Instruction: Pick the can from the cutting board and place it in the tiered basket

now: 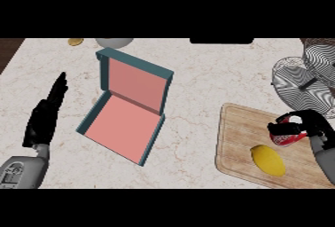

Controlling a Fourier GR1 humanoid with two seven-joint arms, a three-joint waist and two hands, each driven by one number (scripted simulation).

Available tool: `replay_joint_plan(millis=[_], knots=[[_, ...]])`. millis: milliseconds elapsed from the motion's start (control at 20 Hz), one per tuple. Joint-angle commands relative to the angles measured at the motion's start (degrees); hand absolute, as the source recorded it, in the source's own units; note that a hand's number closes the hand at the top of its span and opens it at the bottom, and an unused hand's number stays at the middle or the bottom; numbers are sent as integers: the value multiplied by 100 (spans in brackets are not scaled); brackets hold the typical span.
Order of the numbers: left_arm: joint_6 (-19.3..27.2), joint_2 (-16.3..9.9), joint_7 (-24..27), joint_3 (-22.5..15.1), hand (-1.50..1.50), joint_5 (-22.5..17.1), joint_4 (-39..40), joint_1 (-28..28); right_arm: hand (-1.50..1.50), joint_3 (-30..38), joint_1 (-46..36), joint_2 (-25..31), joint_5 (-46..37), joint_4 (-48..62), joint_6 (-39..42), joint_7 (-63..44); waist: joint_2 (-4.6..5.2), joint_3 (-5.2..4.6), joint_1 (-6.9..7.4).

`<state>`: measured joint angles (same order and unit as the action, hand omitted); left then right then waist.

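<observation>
A red can point(291, 135) stands on the wooden cutting board point(239, 133) at the right. My right hand point(307, 125) is curled round it, fingers on its left side and top, hiding much of it. The tiered basket point(307, 80), made of black-and-white wire mesh, sits at the far right just beyond the board. My left hand point(46, 113) rests open at the left edge of the counter, fingers straight and pointing away.
A yellow lemon point(268, 159) lies on the board in front of the can. An open teal box with a pink inside point(131, 106) stands mid-counter. A grey bowl point(114, 42) and a small yellow item point(76, 41) sit at the back edge.
</observation>
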<state>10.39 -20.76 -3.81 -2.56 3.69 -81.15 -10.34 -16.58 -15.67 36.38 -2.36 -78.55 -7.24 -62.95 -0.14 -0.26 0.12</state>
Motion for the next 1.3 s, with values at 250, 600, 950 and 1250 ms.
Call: replay_joint_plan(millis=[250,600,950,1250], knots=[[-76,128,-113,6,0,104,-196,100,150,-509,-573,-882,-946,-485,-318,-313,6,23,97],[-141,138,43,6,0,109,-61,-30,150,-2006,-1916,-1825,-2315,-270,-162,480,24,21,234],[-85,202,-286,-22,0,169,-279,25,150,-1322,-2627,-1954,-3588,-581,-1300,278,-17,24,21],[-51,201,94,140,0,238,6,80,150,-608,-2858,-1394,-4090,-1430,-881,169,-7,23,-77]])
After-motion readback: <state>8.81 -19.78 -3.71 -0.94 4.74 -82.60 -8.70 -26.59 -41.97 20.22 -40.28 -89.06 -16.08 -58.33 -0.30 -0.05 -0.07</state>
